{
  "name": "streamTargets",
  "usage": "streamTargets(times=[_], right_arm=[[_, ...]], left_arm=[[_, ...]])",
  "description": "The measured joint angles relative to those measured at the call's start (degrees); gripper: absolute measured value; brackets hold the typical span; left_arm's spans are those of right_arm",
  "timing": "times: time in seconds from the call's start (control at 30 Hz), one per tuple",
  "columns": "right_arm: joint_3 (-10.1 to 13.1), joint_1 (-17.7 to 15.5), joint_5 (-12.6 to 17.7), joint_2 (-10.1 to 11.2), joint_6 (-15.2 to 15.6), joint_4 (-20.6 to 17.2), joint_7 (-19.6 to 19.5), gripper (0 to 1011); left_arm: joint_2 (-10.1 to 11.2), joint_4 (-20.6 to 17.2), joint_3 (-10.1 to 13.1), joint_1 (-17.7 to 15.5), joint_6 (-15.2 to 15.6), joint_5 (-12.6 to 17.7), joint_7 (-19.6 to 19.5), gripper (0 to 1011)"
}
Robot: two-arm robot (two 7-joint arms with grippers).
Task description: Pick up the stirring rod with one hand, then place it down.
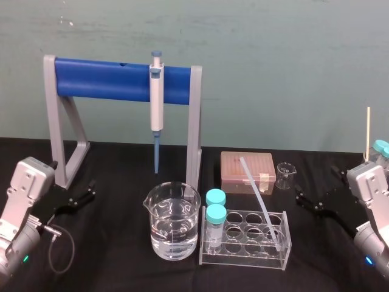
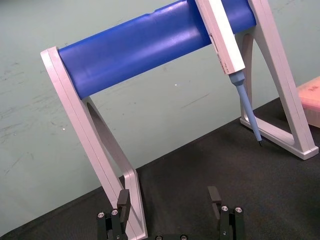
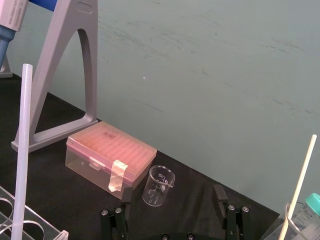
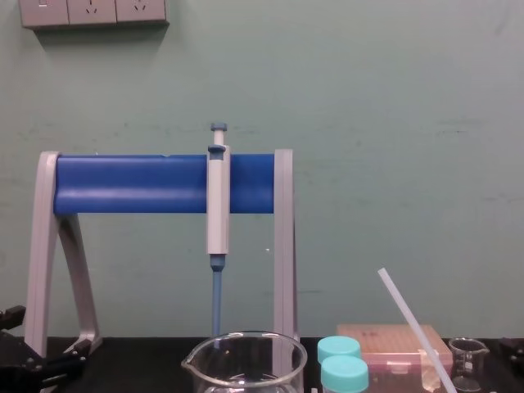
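The stirring rod [image 1: 260, 201] is a translucent white stick leaning in the clear tube rack [image 1: 270, 252], its top tilted toward the back left. It also shows in the right wrist view [image 3: 21, 150] and in the chest view [image 4: 413, 327]. My right gripper [image 1: 312, 204] hovers low over the black table to the right of the rack, apart from the rod. It is open, and its fingers [image 3: 126, 196] hold nothing. My left gripper [image 1: 82, 198] rests open at the far left beside the stand's foot; in the left wrist view the left gripper [image 2: 169, 197] holds nothing.
A grey-and-blue stand [image 1: 121, 79] holds a pipette [image 1: 157, 103] at the back. A large beaker of water [image 1: 172, 222] and two teal-capped tubes [image 1: 215, 213] stand in front. A pink tip box [image 1: 248, 172] and a small beaker [image 1: 284, 175] sit behind the rack. A thin cream stick [image 1: 368, 131] stands at far right.
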Motion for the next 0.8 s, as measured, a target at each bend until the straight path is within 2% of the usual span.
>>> streamTargets(times=[0.8], right_arm=[[0.00,0.00,0.00,0.00,0.00,0.00,0.00,1003]], left_arm=[[0.00,0.00,0.00,0.00,0.00,0.00,0.00,1000]])
